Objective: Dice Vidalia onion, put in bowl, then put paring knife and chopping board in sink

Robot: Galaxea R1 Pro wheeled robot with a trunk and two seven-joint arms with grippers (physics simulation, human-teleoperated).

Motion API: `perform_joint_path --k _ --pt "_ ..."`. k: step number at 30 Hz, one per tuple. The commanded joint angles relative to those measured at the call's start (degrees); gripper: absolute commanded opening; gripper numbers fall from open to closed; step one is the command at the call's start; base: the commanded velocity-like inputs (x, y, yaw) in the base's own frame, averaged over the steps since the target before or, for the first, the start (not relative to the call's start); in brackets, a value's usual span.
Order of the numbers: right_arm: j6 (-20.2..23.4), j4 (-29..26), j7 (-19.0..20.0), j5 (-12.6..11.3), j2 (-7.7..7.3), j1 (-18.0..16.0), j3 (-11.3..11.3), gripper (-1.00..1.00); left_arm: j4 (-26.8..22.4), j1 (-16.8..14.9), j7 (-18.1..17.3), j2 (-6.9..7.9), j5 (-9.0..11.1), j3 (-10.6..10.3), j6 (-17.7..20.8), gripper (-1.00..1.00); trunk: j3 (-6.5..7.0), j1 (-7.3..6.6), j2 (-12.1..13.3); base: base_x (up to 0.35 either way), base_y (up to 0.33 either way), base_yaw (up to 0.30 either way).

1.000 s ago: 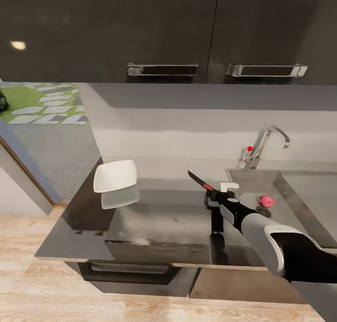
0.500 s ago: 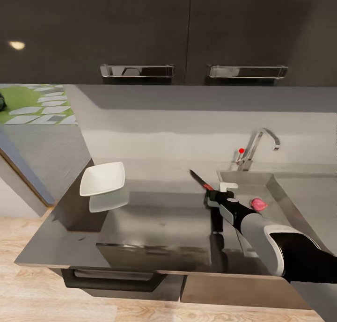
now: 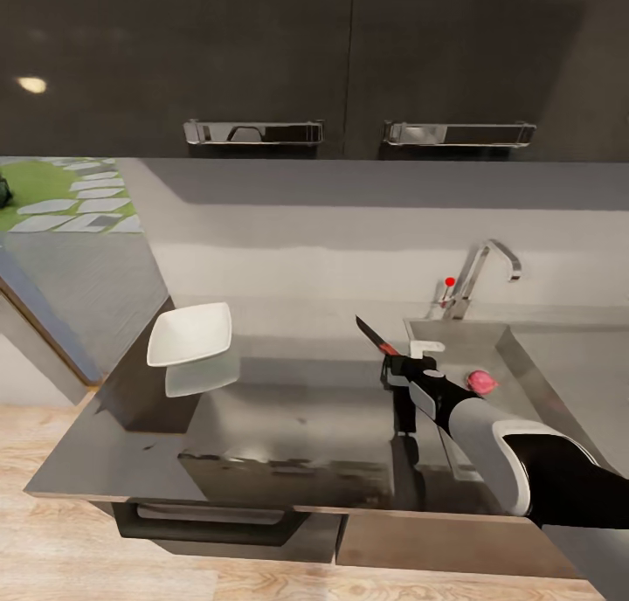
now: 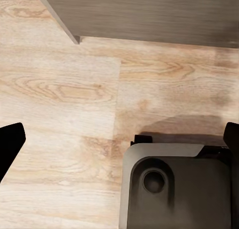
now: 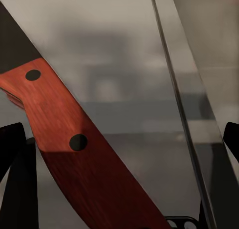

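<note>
Right gripper (image 3: pixel 404 362) is open around the paring knife (image 3: pixel 374 338) (blade up); onion (image 3: pixel 481 381) seemingly in sink (image 3: pixel 515 365).

Pale wood-grain floor (image 4: pixel 64 89) is seen across most of the left wrist view. A grey panel (image 4: pixel 149 14) with a slanted edge lies along 12 o'clock. At 5 o'clock a dark grey rounded body (image 4: pixel 174 189) with a round recess (image 4: pixel 153 180) is seen. Two black fingertips (image 4: pixel 10 144) of the left gripper (image 4: pixel 119 144) are seen at 9 and 3 o'clock, set wide apart, with nothing between them.
</note>
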Motion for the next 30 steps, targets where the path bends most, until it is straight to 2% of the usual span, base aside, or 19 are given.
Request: perform_joint_path --k 1,7,13,26,30 --pt "-0.22 0.08 -0.15 -0.2 0.02 -0.06 0.03 1.0 -0.07 0.0 0.02 0.01 0.37 -0.09 -0.11 1.0 -0.1 0.03 -0.1 0.0 0.0 0.0" --pt "-0.22 0.08 -0.1 -0.2 0.03 -0.06 0.03 1.0 -0.08 0.0 0.02 0.01 0.37 -0.09 -0.11 1.0 -0.1 0.03 -0.1 -0.112 0.053 0.0" --pt "-0.22 0.08 -0.13 -0.2 0.03 -0.06 0.03 1.0 -0.12 0.0 0.02 -0.05 0.37 -0.09 -0.11 1.0 -0.1 0.03 -0.1 -0.256 0.105 0.0" --pt "-0.22 0.08 -0.14 -0.2 0.03 -0.06 0.03 1.0 -0.13 0.0 0.01 -0.07 0.36 -0.09 -0.11 1.0 -0.1 0.03 -0.1 -0.275 0.007 0.0" --pt "-0.26 0.08 -0.15 -0.2 0.03 -0.06 0.03 1.0 -0.13 0.0 0.02 -0.08 0.37 -0.09 -0.14 1.0 -0.1 0.03 -0.1 -0.06 0.0 0.0"
